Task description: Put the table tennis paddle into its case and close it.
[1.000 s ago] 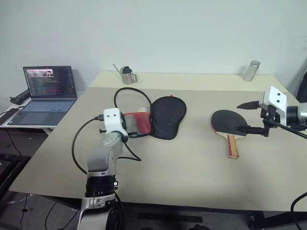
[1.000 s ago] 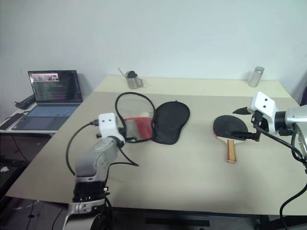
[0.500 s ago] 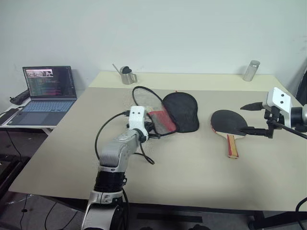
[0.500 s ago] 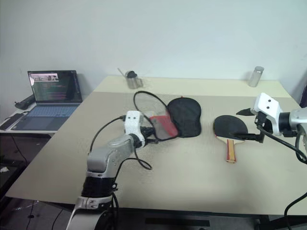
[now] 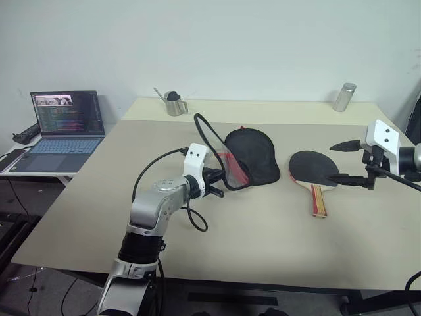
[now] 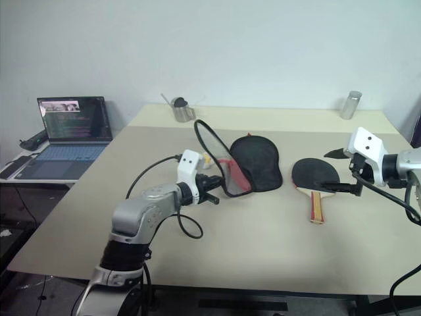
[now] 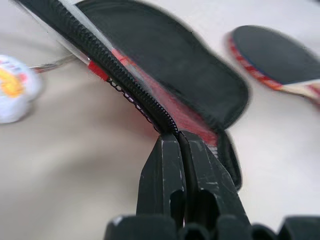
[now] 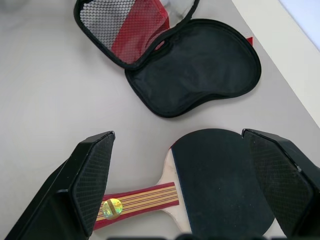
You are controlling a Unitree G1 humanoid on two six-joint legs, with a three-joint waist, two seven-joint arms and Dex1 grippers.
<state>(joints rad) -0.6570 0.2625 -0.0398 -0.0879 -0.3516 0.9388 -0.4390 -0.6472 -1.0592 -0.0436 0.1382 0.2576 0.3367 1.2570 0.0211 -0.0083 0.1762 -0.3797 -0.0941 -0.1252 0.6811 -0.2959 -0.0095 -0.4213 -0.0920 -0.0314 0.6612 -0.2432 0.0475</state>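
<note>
left hand pinching the open case's lid, right hand spread over the paddle.
the case lies mid-tabletop, its mesh-and-red lid raised by the zip edge clamped between the left fingers. the table tennis paddle lies flat just right of the case, handle toward the near edge, below the wide-apart right fingers.

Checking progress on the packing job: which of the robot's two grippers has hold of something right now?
The left gripper: it is shut on the zipper edge of the case, holding its flap up. The right gripper hangs open above the paddle, gripping nothing.
</note>
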